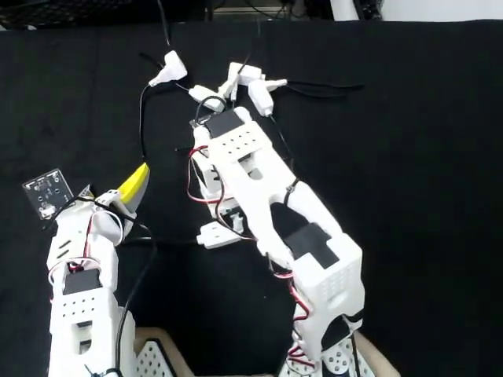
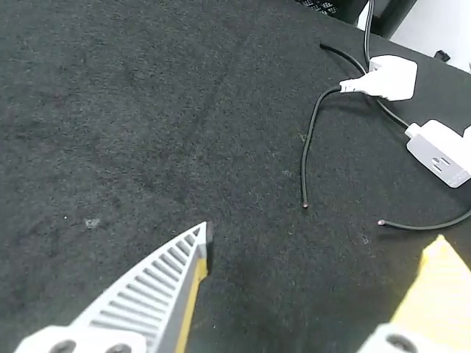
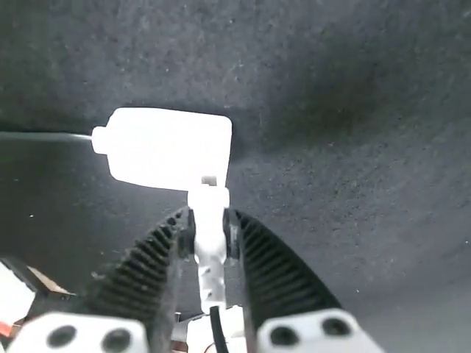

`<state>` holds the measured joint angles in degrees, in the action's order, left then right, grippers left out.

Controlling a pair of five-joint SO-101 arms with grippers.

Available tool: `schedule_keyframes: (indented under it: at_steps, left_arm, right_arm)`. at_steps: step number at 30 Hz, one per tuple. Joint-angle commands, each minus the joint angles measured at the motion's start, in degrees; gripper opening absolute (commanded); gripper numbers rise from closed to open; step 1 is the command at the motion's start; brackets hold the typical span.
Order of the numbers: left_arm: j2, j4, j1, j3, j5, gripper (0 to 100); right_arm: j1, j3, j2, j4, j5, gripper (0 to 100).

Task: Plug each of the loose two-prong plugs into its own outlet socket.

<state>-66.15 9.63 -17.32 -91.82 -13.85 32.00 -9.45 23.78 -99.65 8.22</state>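
Two white parts meet in the right wrist view: a slim plug point(image 3: 209, 200), black cord at its tail, butts against a rounded outlet socket point(image 3: 165, 147) lying on the black table point(image 3: 353, 110). The right gripper point(image 3: 210, 223) clamps that plug tight. The left gripper point(image 3: 322, 237) gapes wide and empty, near a second socket point(image 2: 441, 151) showing its slotted face. Only the high view takes in the whole cluster of white pieces point(image 1: 244, 78) at the table's far side.

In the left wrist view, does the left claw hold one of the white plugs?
No, the left claw is open with only black mat between its fingers; a white plug lies farther off.
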Motion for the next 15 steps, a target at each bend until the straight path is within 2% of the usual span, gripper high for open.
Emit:
schedule_keyframes:
  at_steps: [1, 7, 15]
  left_arm:
    - [-0.79, 0.35, 0.75, 2.07, -0.26, 43]
    - [-0.79, 0.35, 0.84, 2.07, -0.26, 43]
    - [-0.79, 0.35, 0.84, 2.07, -0.26, 43]
  right_arm:
    - [1.85, -3.12, 0.22, 0.09, 1.93, 1.1]
    - [2.55, -8.92, 1.19, -0.44, 2.37, 1.1]
    - [2.2, -9.01, 1.19, -1.49, 2.11, 1.1]
